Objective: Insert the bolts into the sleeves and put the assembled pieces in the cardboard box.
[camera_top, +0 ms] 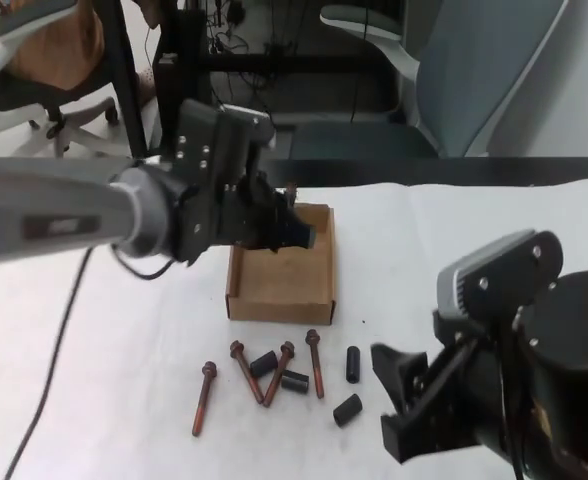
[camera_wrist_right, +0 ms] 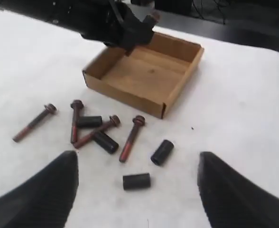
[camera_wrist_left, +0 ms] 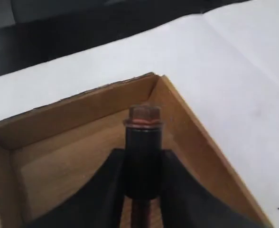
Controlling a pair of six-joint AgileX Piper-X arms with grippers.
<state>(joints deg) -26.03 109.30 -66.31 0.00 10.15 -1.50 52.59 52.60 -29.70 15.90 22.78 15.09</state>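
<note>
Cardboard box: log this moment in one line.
left gripper: shut on sleeved bolt, above cardboard box | right gripper: open | loose: bolts, sleeves

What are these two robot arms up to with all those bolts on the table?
The left gripper holds a bolt already pushed through a black sleeve, and hangs over the cardboard box without having let go. The right gripper hovers open above the bench. In front of the box, four loose bolts and four loose sleeves lie waiting.
</note>
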